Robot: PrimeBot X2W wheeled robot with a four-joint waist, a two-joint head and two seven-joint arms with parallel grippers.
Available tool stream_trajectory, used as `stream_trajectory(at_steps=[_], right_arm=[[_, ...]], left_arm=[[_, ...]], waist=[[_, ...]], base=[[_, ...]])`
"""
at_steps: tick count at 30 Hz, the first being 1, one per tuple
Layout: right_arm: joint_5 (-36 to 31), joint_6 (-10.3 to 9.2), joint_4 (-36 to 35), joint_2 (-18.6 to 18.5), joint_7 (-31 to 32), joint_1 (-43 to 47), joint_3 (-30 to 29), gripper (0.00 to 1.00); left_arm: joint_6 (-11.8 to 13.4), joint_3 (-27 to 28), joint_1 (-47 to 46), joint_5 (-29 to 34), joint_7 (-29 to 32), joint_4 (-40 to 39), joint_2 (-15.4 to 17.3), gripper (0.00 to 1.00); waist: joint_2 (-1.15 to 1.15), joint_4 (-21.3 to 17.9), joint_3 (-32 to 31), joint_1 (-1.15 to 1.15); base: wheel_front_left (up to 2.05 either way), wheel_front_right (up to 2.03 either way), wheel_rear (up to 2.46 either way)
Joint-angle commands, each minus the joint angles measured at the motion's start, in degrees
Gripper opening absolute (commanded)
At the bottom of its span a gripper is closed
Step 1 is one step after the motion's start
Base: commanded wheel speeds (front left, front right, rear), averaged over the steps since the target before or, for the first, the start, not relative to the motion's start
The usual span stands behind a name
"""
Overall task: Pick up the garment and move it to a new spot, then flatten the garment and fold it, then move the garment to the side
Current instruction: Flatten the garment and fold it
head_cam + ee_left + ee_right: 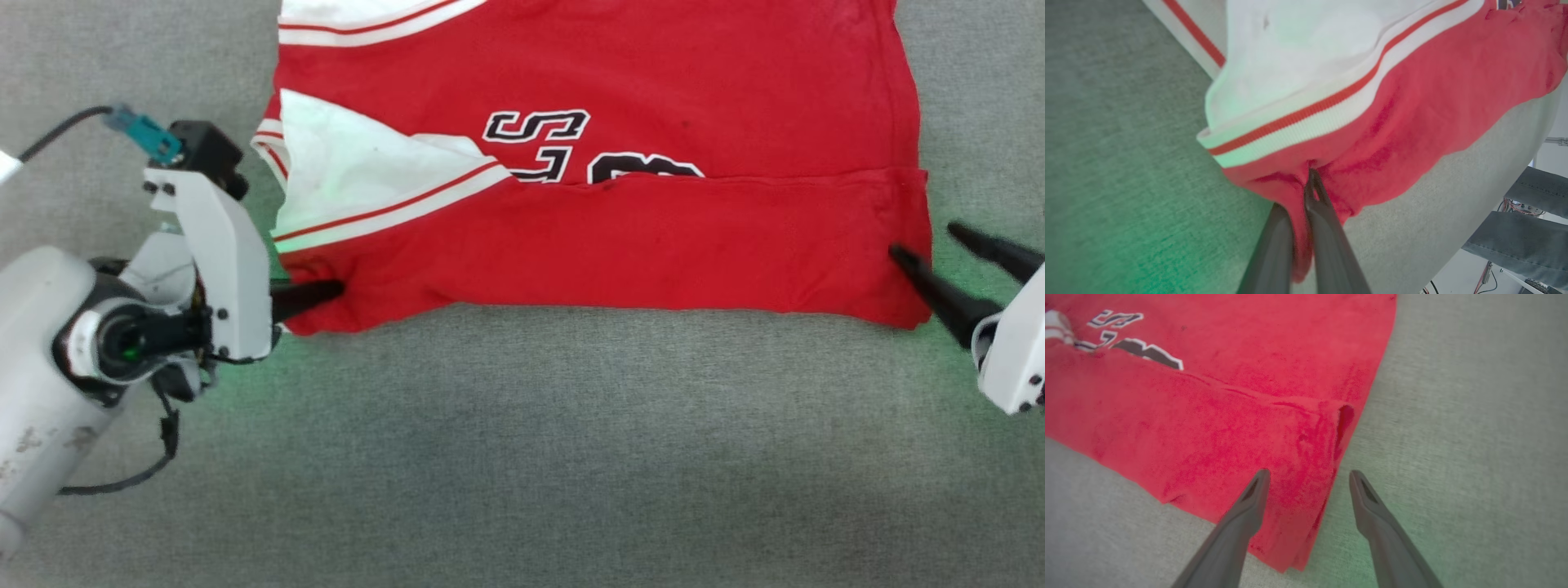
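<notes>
Left arm: pale forearm enters from the lower left, with the fingers pointing sideways toward the cloth
Left gripper (331, 290): fingers pressed together, clamped on the near left corner of the garment (653, 245), with red cloth pinched between them
Right arm: enters from the right edge, fingers angled up and to the left
Right gripper (922, 239): fingers apart, straddling the garment's near right edge, one tip over the red cloth and the other over the grey surface (522, 449)
Garment position: spread on the grey surface, its near strip folded over and covering the lower part of the black lettering (539, 143); the white panel (351, 171) with striped trim lies at the left end
Count: one garment, two grippers, two fingers on each
</notes>
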Motion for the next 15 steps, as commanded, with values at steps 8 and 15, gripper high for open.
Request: stream_trajectory(at_steps=[8,15], right_arm=[[-0.63,-0.09,1.07,-2.59,16.6,-3.78,2.99,1.0],[-4.57,-0.09,4.24,-0.67,19.37,-4.94,5.34,0.18]], left_arm=[[-1.47,-1.46,0.79,1.57,-1.33,-0.51,-3.42,0.0],[-2.27,-1.65,0.07,2.69,-2.56,0.02,-4.9,0.0]], waist=[[0.0,1.7,0.99,0.0],[0.0,2.45,1.59,0.0]], base=[[0.0,0.0,0.0],[0.0,0.0,0.0]])
